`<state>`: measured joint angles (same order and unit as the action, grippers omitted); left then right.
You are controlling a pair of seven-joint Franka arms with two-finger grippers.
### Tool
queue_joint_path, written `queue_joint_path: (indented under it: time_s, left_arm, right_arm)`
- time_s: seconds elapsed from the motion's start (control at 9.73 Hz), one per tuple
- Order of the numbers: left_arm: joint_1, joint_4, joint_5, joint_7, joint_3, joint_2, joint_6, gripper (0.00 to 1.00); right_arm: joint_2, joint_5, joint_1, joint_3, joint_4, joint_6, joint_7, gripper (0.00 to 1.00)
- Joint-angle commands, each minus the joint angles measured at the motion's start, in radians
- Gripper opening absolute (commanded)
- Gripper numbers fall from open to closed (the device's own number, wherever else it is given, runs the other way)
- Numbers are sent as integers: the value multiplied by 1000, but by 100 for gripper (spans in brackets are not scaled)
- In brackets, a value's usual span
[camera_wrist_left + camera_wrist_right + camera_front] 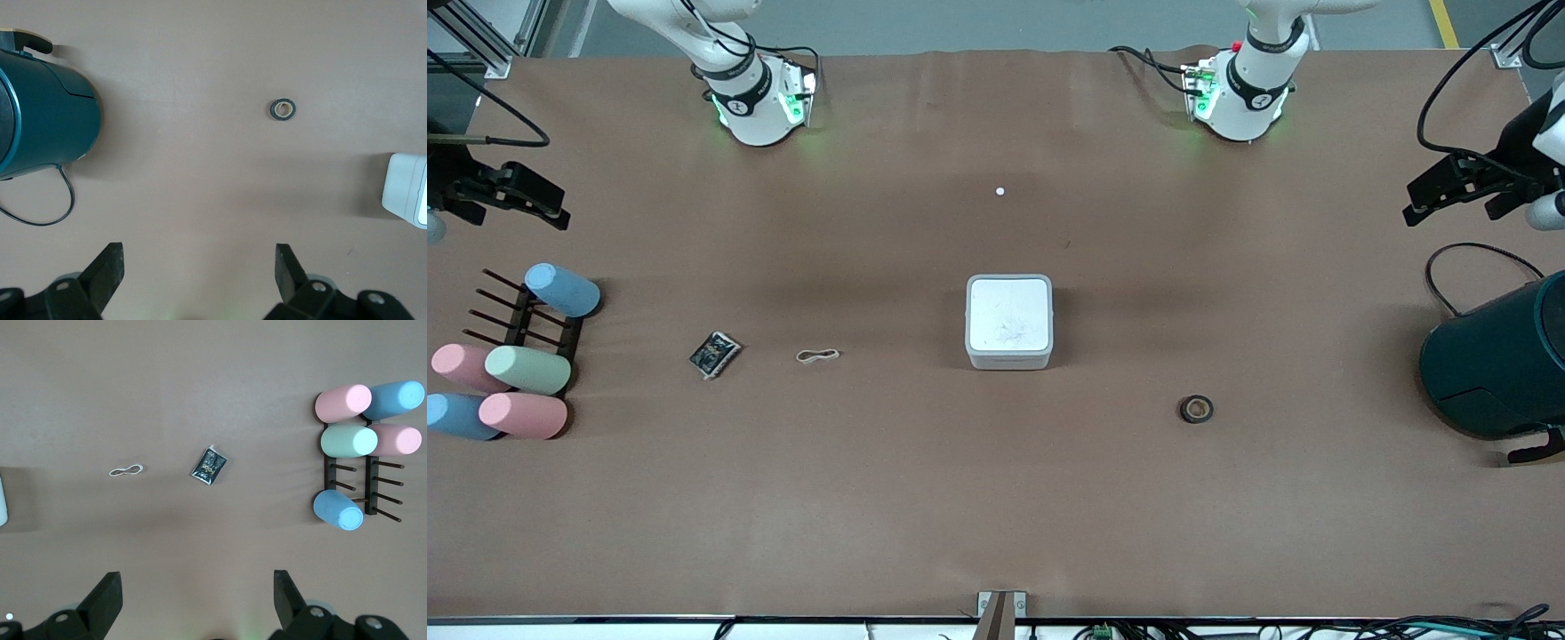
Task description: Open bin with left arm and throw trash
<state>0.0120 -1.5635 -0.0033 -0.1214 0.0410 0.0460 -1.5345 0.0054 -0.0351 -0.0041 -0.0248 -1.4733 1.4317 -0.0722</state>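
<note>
Packet [714,354] print unreadable.

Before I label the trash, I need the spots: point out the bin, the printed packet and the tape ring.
bin [1009,316]: front view, middle of its shut white lid.
printed packet [209,465]: right wrist view, middle of its dark face.
tape ring [283,110]: left wrist view, on its black band.

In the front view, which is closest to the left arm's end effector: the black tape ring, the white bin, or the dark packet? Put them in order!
From the left end effector, waiting open at the left arm's end of the table:
1. Tape ring, toward the left arm's end, nearer the front camera than the bin.
2. Bin, mid-table, lid shut.
3. Packet, toward the right arm's end, beside the rubber band.
</note>
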Motion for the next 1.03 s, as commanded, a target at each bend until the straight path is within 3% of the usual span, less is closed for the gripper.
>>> queue_joint_path:
  time_s: [0.0, 0.31, 0.51, 0.72, 0.92]
  left_arm:
    - [2, 55, -9, 9, -1, -35, 19, 100]
    - [29, 42, -38, 67, 16, -64, 74, 96]
    - [119, 57, -114, 39, 98, -166, 39, 22]
    - [251, 118, -142, -48, 134, -364, -196, 5]
    - [379, 125, -145, -202, 134, -550, -509, 0]
  right_arm:
    - [1, 29, -5, 0, 4, -8, -11, 100]
    - [18, 32, -7, 2, -80, 10, -4, 100]
    - [44, 67, -5, 0, -172, 76, -4, 100]
    - [53, 84, 2, 0, -356, 277, -8, 100]
    - [154, 107, -5, 0, -387, 364, -29, 100]
